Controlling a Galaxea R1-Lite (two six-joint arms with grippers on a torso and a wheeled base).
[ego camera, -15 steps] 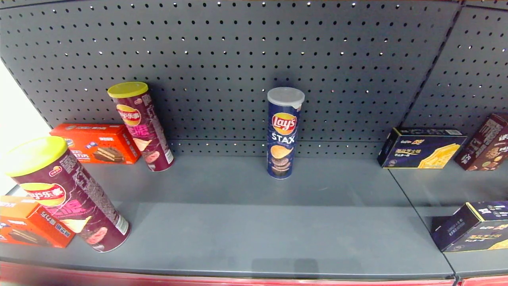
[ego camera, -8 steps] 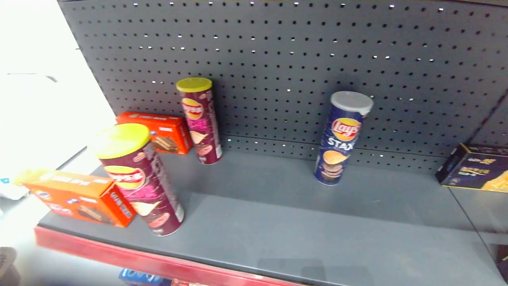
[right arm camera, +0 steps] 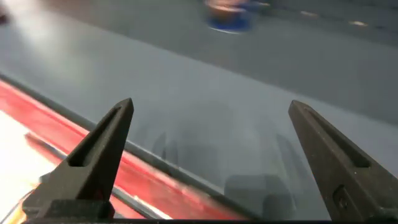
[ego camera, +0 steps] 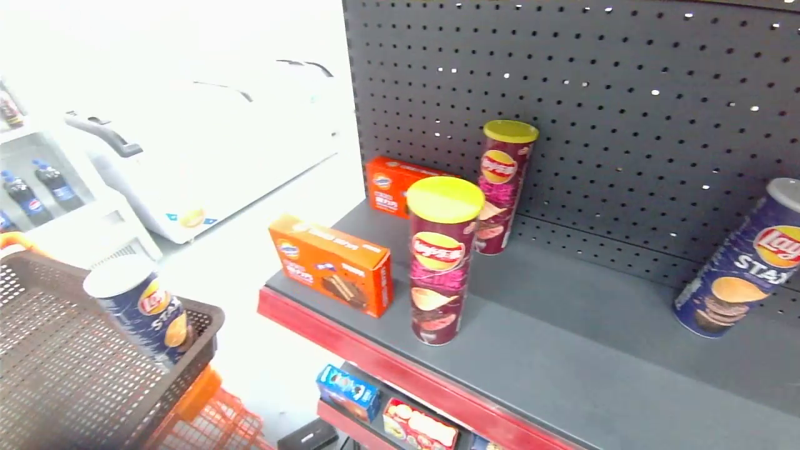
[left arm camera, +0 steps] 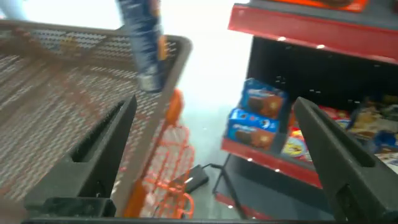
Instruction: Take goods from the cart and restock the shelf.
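Brown perforated plastic forms the cart (ego camera: 62, 369) at about eight o'clock in the head view, and a blue can (ego camera: 142, 309) with a pale lid stands inside it, close to the rim on the side facing the shelf (ego camera: 562, 350). That grey shelf, with its red front edge (ego camera: 325, 331), stretches from the centre out toward four o'clock, backed by a dark pegboard (ego camera: 562, 81). A second blue can (ego camera: 737, 262) stands on it at three o'clock, near the pegboard. Near the centre stands the front maroon can (ego camera: 440, 262) with a yellow lid. The rear maroon can (ego camera: 503, 187) is at one o'clock from it, close to the pegboard. The front orange box (ego camera: 331, 265) sits just beside the front maroon can at its nine o'clock, and the rear orange box (ego camera: 394, 184) lies farther back at eleven o'clock. The left gripper (left arm camera: 214, 106) hangs beside the cart with its fingers spread wide and nothing between them. The right gripper (right arm camera: 211, 106) is likewise wide apart and empty, above the shelf near its red front edge.
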